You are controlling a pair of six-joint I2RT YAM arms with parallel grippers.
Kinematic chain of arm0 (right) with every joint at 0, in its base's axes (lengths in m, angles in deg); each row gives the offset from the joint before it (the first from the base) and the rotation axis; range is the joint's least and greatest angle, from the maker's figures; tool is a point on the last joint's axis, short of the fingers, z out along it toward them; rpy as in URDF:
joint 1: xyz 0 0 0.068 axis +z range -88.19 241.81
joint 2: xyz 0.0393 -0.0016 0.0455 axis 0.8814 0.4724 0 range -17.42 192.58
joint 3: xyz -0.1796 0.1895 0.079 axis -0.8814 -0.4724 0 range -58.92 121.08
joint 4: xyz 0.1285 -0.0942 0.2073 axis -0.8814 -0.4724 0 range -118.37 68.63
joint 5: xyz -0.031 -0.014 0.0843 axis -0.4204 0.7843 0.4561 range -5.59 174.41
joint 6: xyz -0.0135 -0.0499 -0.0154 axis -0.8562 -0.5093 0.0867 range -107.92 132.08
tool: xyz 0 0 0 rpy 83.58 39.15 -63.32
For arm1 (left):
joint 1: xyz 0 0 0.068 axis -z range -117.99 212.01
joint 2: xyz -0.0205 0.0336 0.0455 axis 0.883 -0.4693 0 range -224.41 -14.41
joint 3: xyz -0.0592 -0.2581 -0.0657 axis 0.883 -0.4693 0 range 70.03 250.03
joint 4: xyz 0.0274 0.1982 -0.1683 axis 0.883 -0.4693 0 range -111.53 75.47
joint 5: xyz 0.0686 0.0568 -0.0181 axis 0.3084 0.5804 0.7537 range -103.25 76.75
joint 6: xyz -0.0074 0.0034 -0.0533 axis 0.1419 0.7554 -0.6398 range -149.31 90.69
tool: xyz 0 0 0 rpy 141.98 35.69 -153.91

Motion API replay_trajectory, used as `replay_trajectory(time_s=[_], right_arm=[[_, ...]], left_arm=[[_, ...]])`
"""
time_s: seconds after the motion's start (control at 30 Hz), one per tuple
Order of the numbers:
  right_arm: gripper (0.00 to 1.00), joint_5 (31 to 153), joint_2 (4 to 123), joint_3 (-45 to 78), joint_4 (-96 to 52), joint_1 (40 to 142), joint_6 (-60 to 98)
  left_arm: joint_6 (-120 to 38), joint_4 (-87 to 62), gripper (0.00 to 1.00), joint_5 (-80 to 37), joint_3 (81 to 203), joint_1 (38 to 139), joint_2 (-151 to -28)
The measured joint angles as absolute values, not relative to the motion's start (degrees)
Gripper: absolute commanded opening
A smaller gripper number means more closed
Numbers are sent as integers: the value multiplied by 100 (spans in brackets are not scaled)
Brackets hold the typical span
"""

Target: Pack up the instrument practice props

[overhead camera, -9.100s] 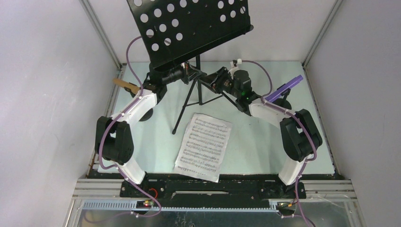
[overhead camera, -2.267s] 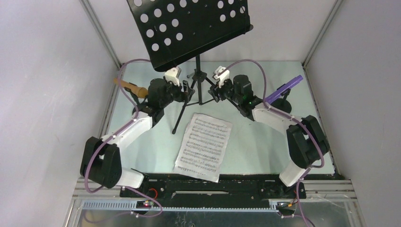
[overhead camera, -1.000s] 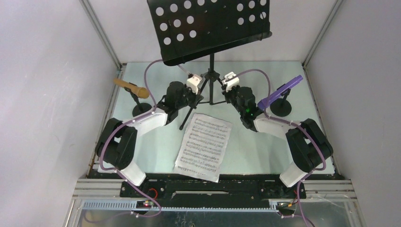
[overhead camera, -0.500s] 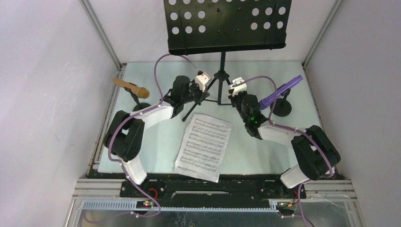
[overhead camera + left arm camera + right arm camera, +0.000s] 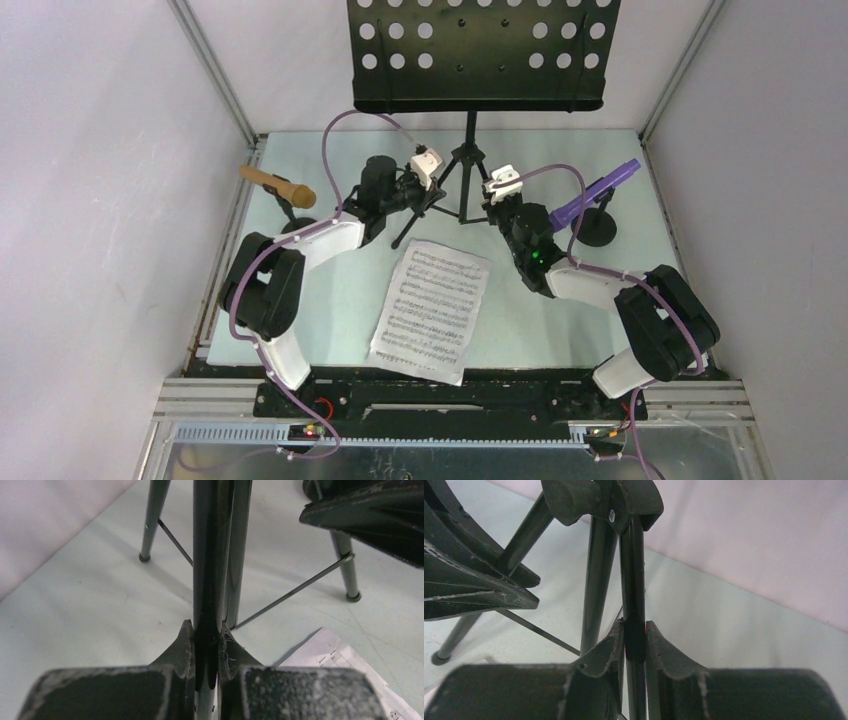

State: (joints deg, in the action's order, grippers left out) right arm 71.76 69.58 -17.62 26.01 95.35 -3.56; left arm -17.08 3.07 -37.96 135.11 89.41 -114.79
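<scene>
Pale green counter (image 5: 330, 300) carries the music rack (image 5: 480, 50) upright at its far middle; my left claw (image 5: 206, 645) and right claw (image 5: 635, 640) each clench a tripod leg. I should move both evenly so it cannot tip.

Music rack (image 5: 480, 50): black sheet metal, punched holes, matt with a faint sheen.
Tripod legs (image 5: 207, 555): black metal tube, smooth and glossy, catching the light.
Leg brace (image 5: 292, 592): thin metal rod, shiny.
Left claw (image 5: 206, 640): black plastic, grainy face, scuffed grey, fluff on the tips.
Right claw (image 5: 635, 640): same black plastic, matt, scratched pale.
Sheet-music page (image 5: 432, 308): white paper, matt.
Surface (image 5: 520, 320): pale green, smooth, dull.
</scene>
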Motion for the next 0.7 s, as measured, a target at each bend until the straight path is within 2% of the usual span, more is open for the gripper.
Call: replay_trajectory(time_s=[0.7], right_arm=[[0,7305,6980,-1775,3670,9568,-605]], left_arm=[[-2368,635,0,-4279,13861,8937,-11461]])
